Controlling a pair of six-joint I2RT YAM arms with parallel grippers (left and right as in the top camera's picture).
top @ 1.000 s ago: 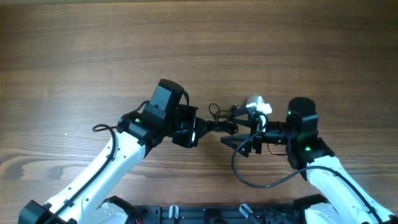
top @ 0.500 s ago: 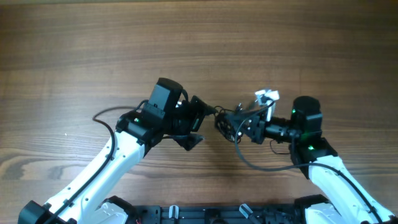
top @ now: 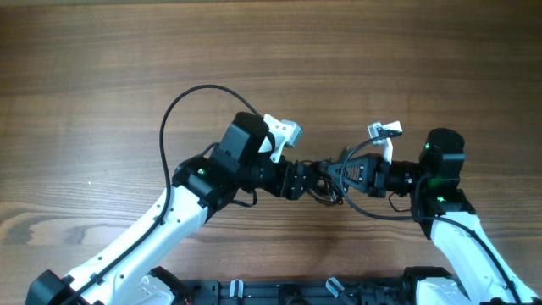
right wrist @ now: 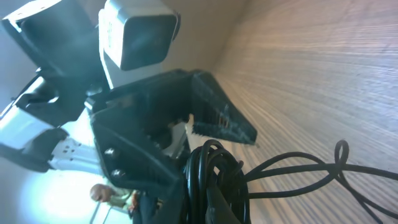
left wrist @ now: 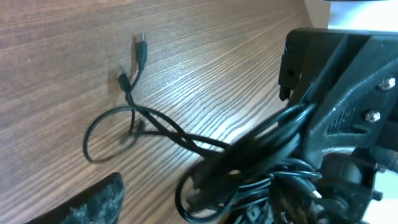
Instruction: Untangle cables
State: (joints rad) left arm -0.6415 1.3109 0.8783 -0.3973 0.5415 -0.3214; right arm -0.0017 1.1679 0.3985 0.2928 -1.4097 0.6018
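The cables [top: 326,188] are thin black cords, partly bunched into a small knot between my two grippers at the table's middle. My right gripper [top: 340,175] is shut on that knot; in the right wrist view the coiled cables [right wrist: 212,177] sit at its jaws. My left gripper [top: 306,180] faces it from the left, open, with its toothed finger [right wrist: 221,118] beside the coil. In the left wrist view a loose loop [left wrist: 106,134] with two small plugs [left wrist: 142,50] hangs above the wood. The left finger [left wrist: 93,199] stands apart from the bundle [left wrist: 249,177].
A thick black arm cable [top: 182,102] arches up behind the left arm. Another arm cable [top: 373,213] loops below the right gripper. The wooden table [top: 271,59] stretches bare behind both arms.
The right gripper has shut on the cable knot and drawn back to the right. The left gripper let go, opened, rolled its wrist over and moved right up to the knot.
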